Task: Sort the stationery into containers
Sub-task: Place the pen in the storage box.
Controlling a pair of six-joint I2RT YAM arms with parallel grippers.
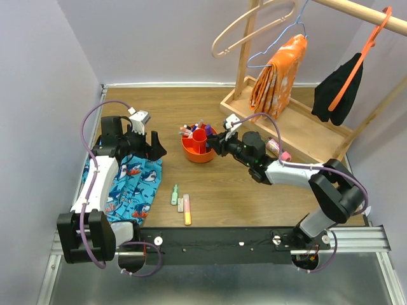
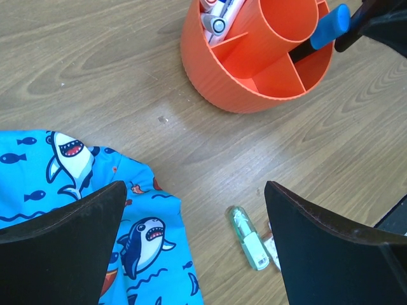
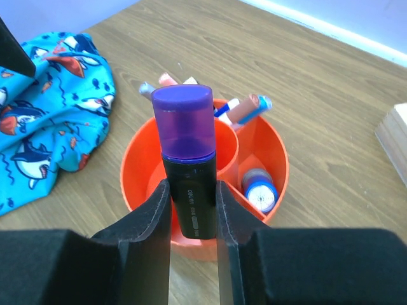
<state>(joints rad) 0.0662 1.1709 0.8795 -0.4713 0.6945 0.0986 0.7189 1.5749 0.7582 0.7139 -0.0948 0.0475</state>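
We clamp a purple-capped highlighter (image 3: 184,121) in our right gripper (image 3: 193,197), the bowl (image 3: 135,171) just beyond it. Our left gripper (image 2: 194,190) gapes wide, empty.

Bright, even light w/ soft shadows; wrist views sharp mid-frame, near fingers (image 2: 57,254) slightly blurred

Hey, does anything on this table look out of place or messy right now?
Yes. A crumpled blue shark-print cloth lies at the left, odd among stationery. Three loose markers lie on the wood in front of the orange bowl. What looks like a pink bottle sits stray beside the rack base.
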